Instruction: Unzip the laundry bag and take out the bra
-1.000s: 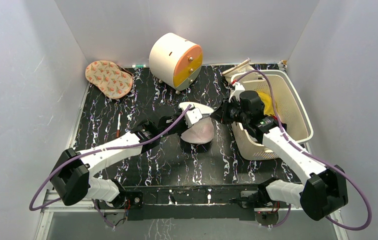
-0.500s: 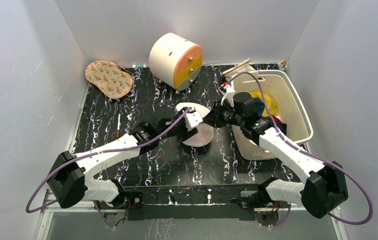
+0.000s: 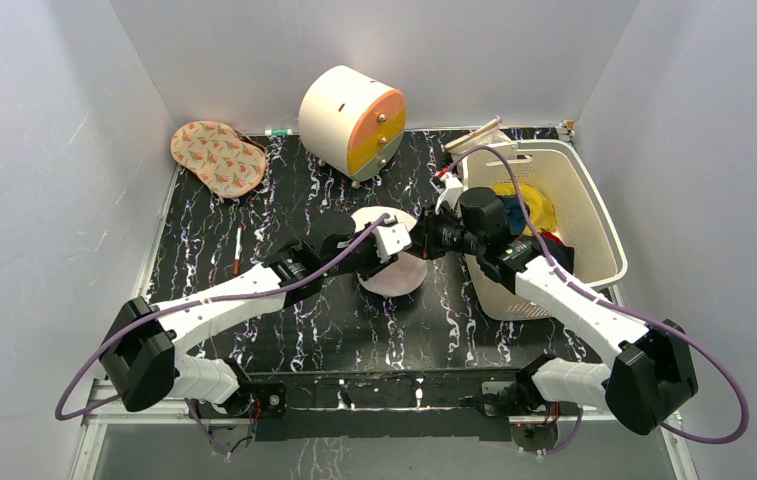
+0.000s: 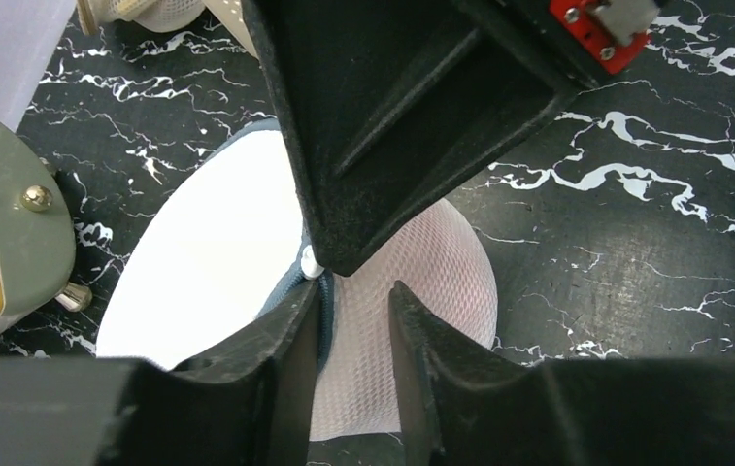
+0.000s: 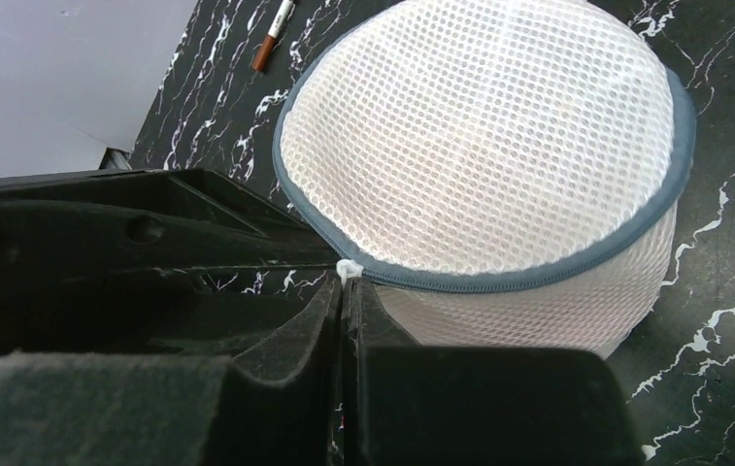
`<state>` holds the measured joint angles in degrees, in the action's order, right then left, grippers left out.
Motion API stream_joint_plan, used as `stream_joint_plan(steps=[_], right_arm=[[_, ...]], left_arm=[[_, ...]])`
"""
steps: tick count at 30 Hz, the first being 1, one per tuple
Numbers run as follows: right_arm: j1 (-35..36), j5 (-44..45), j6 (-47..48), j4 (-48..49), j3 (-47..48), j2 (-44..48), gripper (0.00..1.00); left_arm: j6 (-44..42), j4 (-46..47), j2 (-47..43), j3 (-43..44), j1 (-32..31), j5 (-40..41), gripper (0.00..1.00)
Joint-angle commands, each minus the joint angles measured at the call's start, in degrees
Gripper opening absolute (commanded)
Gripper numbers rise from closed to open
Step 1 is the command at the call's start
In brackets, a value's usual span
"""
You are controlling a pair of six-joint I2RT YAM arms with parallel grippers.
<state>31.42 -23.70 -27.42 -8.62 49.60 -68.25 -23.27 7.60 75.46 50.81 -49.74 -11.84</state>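
The laundry bag (image 3: 386, 272), a round white mesh pouch with a grey zipper rim, lies mid-table between both arms. My right gripper (image 5: 346, 287) is shut on the white zipper pull (image 5: 349, 269) at the rim; the left wrist view shows it coming in from above. My left gripper (image 4: 355, 296) is open. Its jaws straddle the bag's mesh side wall (image 4: 421, 282), one finger against the zipper seam. The bra is hidden inside; only a pink tinge shows through the mesh.
A cream-and-orange drawer cabinet (image 3: 352, 120) stands at the back. A cream slotted basket (image 3: 594, 225) with coloured clothes sits right of the bag, under my right arm. A patterned pad (image 3: 217, 157) and a pen (image 3: 238, 250) lie to the left.
My left gripper let go and opened, then narrowed around the bag's side. The right gripper shifted left with the pull, and the bag settled from a tilted pose into a compact one.
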Motion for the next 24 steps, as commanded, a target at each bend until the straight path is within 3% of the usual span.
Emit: stream_joint_plan(steps=[1,5,9,17,24], right_arm=[[1.0,0.07,-0.58,5.01,1.79,0.24,0.0],[1.01,1.46,0.07,3.82,1.83,0.94,0.0],[0.99,4.38,-0.11,4.15,1.02,1.59,0.0],[-0.51,11.1,-2.39,3.74,-1.21,3.01,0.0],[-6.83,8.31,-1.64,0.23,-0.57,2.34,0.0]], left_arm=[[0.73,-0.23,0.31,2.41,-0.28,-0.26,0.25],[0.51,0.04,0.24,2.43,-0.34,1.83,0.08],[0.21,1.07,-0.73,1.65,-0.31,3.32,0.0],[-1.04,1.54,-2.38,0.73,-0.36,4.96,0.0],[-1.71,1.54,-2.77,0.44,-0.35,5.76,0.0]])
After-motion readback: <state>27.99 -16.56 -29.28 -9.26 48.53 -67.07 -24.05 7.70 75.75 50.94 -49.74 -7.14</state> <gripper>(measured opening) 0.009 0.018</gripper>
